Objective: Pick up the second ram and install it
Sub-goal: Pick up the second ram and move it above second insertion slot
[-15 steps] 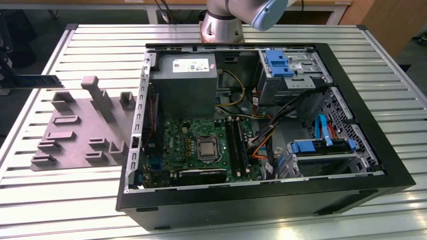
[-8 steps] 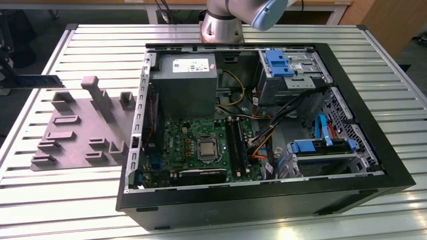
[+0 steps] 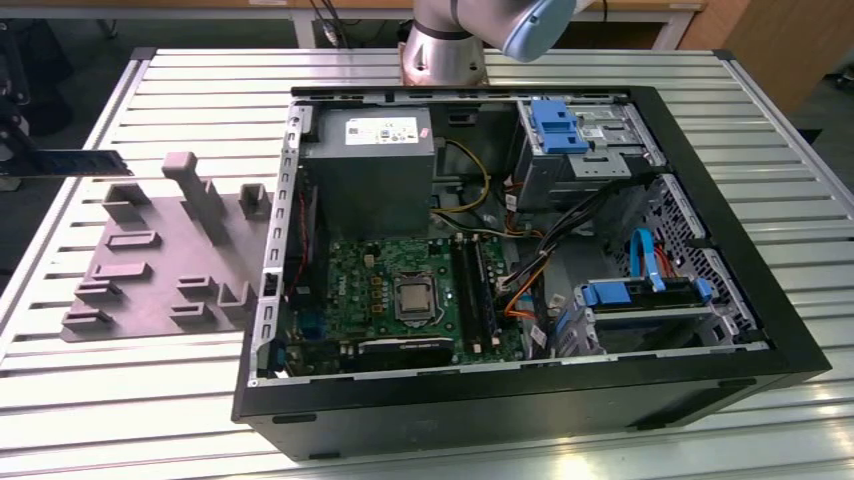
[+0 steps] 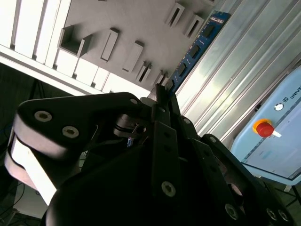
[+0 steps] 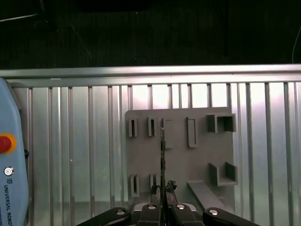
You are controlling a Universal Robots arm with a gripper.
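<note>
The second ram (image 3: 78,162) is a thin blue-green stick held in the air over the table's far end on the exterior view's left, above the grey fixture (image 3: 160,250). My gripper (image 3: 14,160) is shut on one end of it. In the second wrist view the ram (image 4: 197,44) juts out from between the fingers of the gripper (image 4: 162,94), its dark chips showing. In the first wrist view the ram (image 5: 162,155) stands edge-on above the gripper (image 5: 162,193), over the fixture (image 5: 188,160). The long black memory slots (image 3: 474,290) lie on the motherboard inside the open case.
The open computer case (image 3: 747,330) takes up the table's middle and the exterior view's right, with a power supply (image 3: 367,160), blue drive brackets (image 3: 558,125) and cables. The fixture has upright posts (image 3: 187,185). A teach pendant (image 5: 9,165) with a red button lies beside the fixture.
</note>
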